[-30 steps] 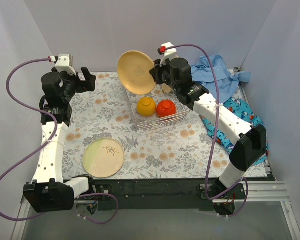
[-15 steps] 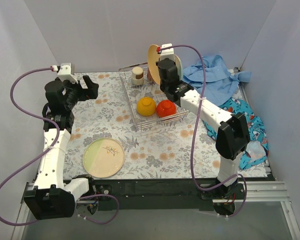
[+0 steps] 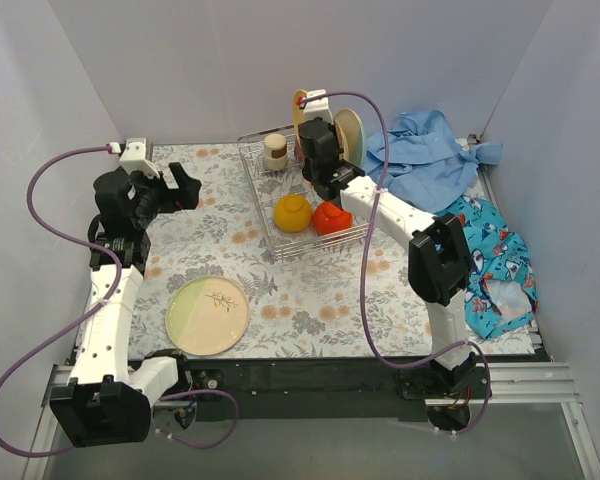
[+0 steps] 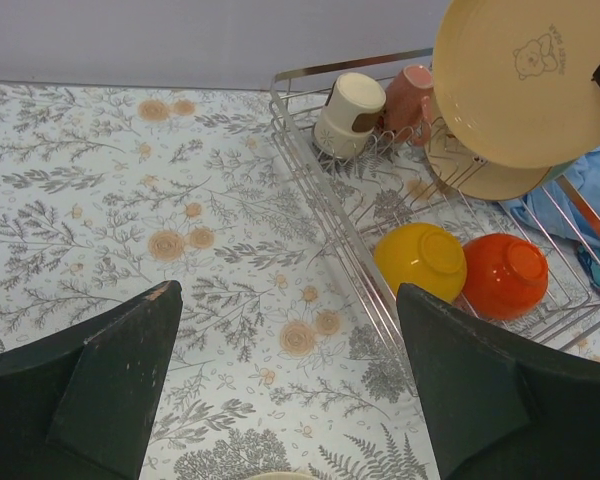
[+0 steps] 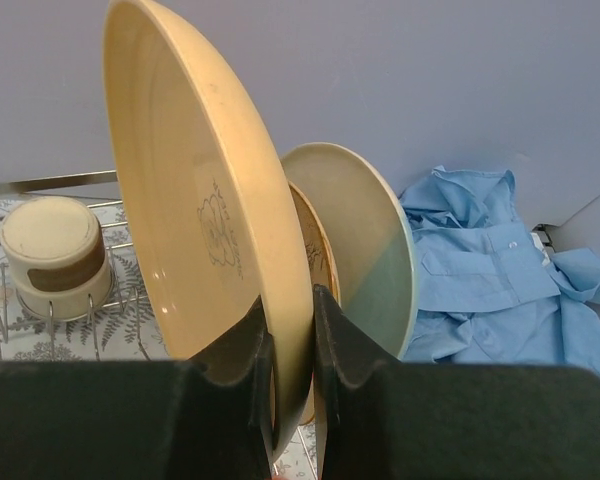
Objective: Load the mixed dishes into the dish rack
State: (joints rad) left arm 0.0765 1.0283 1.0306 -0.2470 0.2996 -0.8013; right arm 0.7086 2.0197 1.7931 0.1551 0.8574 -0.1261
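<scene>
The wire dish rack point(image 3: 320, 243) stands at the back middle of the table. My right gripper point(image 5: 292, 330) is shut on the lower rim of a yellow-tan plate point(image 5: 200, 230) and holds it upright over the rack's back part point(image 3: 300, 110). Just behind it a cream-and-light-blue plate point(image 5: 370, 260) stands in the rack, with another plate's edge between them. An orange-yellow bowl point(image 3: 292, 212), a red bowl point(image 3: 332, 217) and a cream cup point(image 3: 275, 150) sit in the rack; a pink cup point(image 4: 408, 92) shows beside it. A cream sprig-pattern plate point(image 3: 207, 315) lies on the table front left. My left gripper point(image 4: 285, 295) is open and empty, left of the rack.
A light blue shirt point(image 3: 430, 150) and a patterned blue cloth point(image 3: 485, 250) lie at the right edge. The table has a floral covering point(image 3: 210, 230). Pale walls close in the back and both sides.
My right gripper has carried the yellow-tan plate from above the rack's left side to the back, turning it upright beside the standing plates. My left gripper has moved slightly lower.
</scene>
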